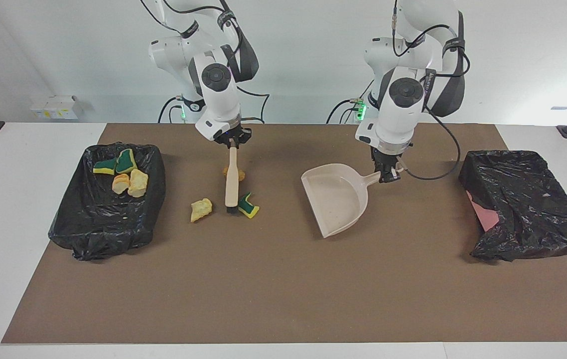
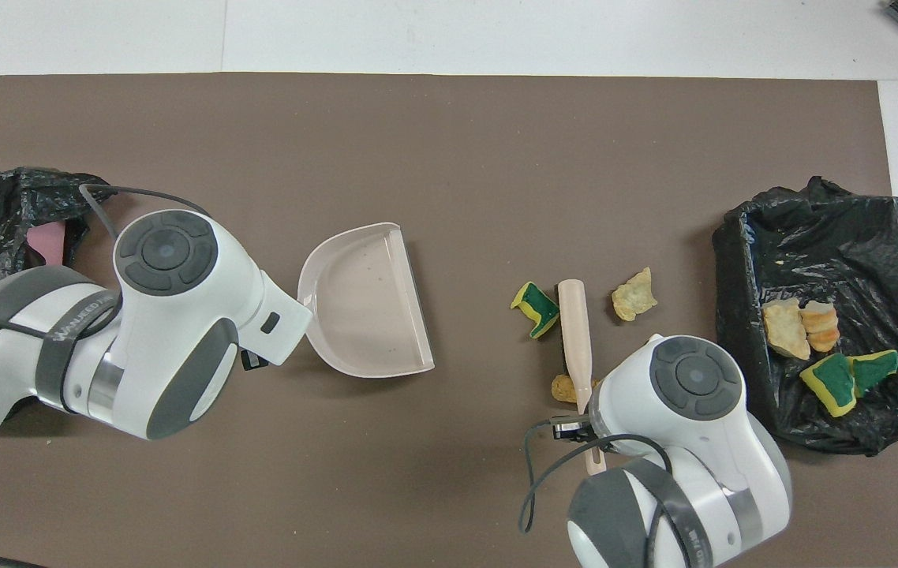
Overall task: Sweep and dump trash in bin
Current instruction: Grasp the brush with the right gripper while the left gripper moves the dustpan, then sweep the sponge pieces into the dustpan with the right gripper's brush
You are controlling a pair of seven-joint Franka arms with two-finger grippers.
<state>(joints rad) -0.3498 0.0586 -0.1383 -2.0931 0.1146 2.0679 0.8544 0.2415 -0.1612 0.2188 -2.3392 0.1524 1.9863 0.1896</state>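
My right gripper (image 1: 232,142) is shut on the top of a cream brush (image 1: 231,179), whose bristles touch the brown mat. Three trash scraps lie by it: a yellow-green one (image 1: 248,205) against the bristles, a yellow one (image 1: 201,209), and an orange-brown one (image 1: 238,174) beside the handle. My left gripper (image 1: 387,173) is shut on the handle of the beige dustpan (image 1: 336,199), whose mouth faces the scraps with a gap between. In the overhead view the dustpan (image 2: 366,304), brush (image 2: 575,331) and scraps (image 2: 536,308) show; the arms hide both grippers.
A black-lined bin (image 1: 71,219) at the right arm's end holds several scraps (image 1: 129,182); it also shows in the overhead view (image 2: 812,229). A second black-bagged bin (image 1: 522,204) sits at the left arm's end.
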